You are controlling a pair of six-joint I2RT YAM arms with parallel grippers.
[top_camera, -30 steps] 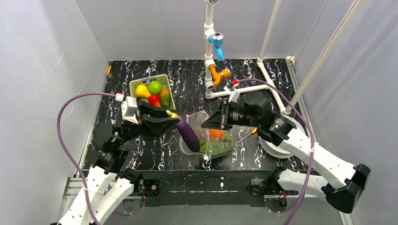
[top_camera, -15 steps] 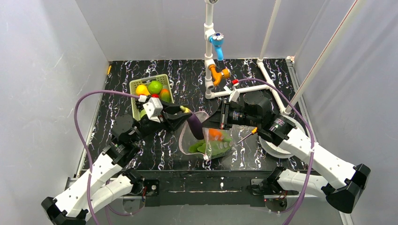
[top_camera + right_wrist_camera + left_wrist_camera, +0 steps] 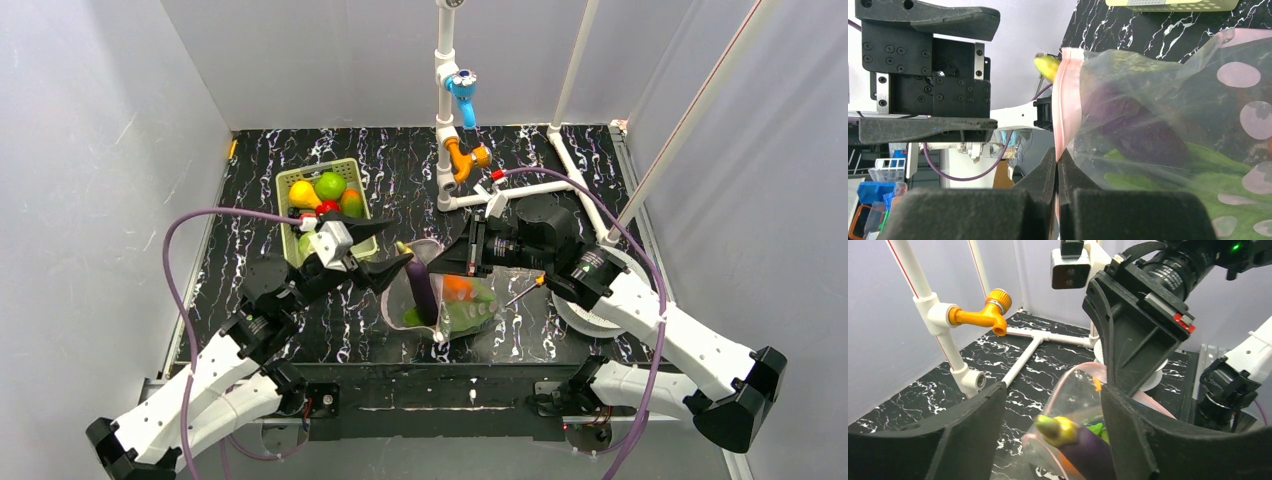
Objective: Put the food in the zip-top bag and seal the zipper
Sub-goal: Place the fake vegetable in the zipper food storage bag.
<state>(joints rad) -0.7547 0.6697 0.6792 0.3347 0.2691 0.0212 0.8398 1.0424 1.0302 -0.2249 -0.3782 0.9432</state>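
Top: eggplant (image 3: 421, 290) stood stem-up in the zip-top bag (image 3: 397, 300) mouth, left gripper (image 3: 395, 245) just beside. Left wrist: jaws wide, empty, above eggplant. Right wrist: right gripper (image 3: 1057, 160) pinched the zipper (image 3: 1065, 100); film looked floppy, slick, so hold the stiffer strip.

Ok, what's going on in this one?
The right tool pinches the bag at its zipper, holding the mouth up. The left tool is open, with the eggplant stem end between its fingers, ungripped. The eggplant stands in the bag on greens and an orange piece. More fruit lies in the basket; the bag is unsealed.
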